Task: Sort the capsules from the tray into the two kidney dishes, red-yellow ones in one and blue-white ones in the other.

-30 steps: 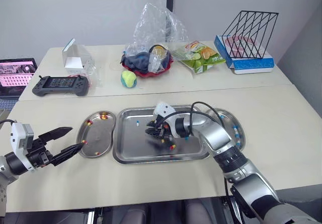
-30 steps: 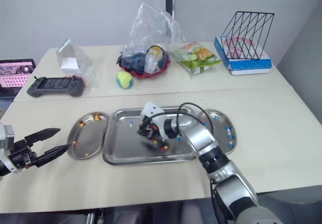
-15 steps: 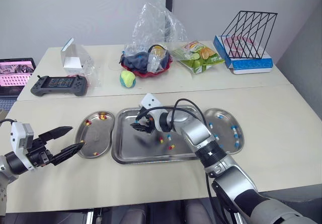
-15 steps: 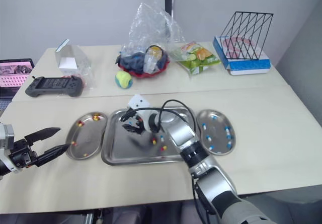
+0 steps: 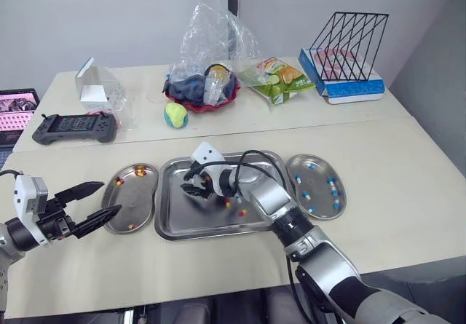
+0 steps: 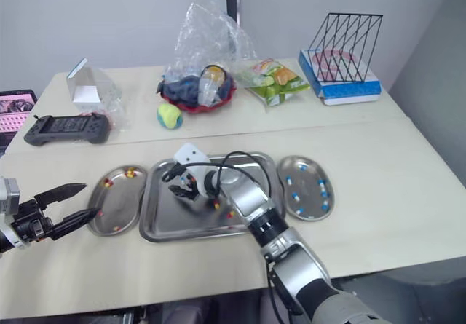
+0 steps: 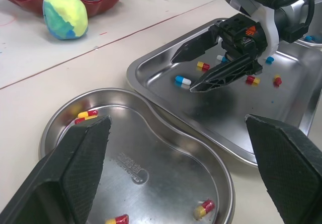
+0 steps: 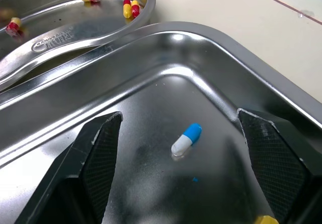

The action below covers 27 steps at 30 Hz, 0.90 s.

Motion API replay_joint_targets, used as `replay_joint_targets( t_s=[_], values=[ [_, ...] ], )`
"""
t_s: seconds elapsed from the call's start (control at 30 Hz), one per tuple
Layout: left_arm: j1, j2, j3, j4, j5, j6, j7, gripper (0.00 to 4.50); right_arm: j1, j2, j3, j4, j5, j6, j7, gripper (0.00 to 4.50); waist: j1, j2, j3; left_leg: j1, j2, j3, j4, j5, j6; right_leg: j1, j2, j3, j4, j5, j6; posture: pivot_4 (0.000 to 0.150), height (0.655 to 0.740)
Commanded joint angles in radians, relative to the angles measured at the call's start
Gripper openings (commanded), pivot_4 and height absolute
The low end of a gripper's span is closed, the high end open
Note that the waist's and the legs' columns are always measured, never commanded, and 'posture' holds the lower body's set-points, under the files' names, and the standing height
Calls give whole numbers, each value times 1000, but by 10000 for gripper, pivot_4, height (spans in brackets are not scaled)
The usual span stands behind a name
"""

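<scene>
Left gripper: lower left of the head view, just beside the near end of the left kidney dish. Its fingers are spread wide with nothing between them.
Left kidney dish: left of centre, just beside the tray's left edge. It holds red-yellow capsules, some at its far end and some at its near end.
Tray: centre of the frame. It holds loose capsules of both colours, including two red-yellow ones near its middle.
Right gripper: low over the tray's far left part. Its fingers are set wide apart and grip nothing.
Blue-white capsule: lies on the tray floor between the right gripper's fingers, touching neither.
Right kidney dish: right of centre, just beside the tray's right edge. It holds several blue-white capsules.
Far table, upper frame, left to right: laptop, game controller, clear box, yellow-green ball, red bowl under a plastic bag, snack packet, wire rack.
</scene>
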Motion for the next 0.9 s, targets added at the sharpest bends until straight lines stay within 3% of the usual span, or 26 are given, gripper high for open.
replay_joint_targets(
  t_s=[0.03,0.4,0.63,0.9],
  values=[
    [0,19,25,-16,-20,5,-3,45000,2,17,6,15,-16,-8,-15,36012,0,0,0,0,0,0,0,0,0,0,0,0,0,0,0,1500,7400],
    [-1,16,25,-20,-19,9,-4,45000,1,40,-3,46,-18,-13,-20,161,-1,0,0,0,0,1,0,-1,-1,-1,1,0,0,1,-1,1500,7400],
    [-3,15,21,-24,-19,12,-1,45000,5,30,-7,15,-10,2,-7,161,-1,0,0,0,0,1,0,-1,-1,-1,1,0,0,1,-1,1500,7400],
    [-6,14,17,-24,-20,13,-5,45000,21,-69,-62,-227,92,50,134,161,0,0,0,0,0,1,1,-1,0,-1,1,0,0,1,-1,1500,7400]
  ],
)
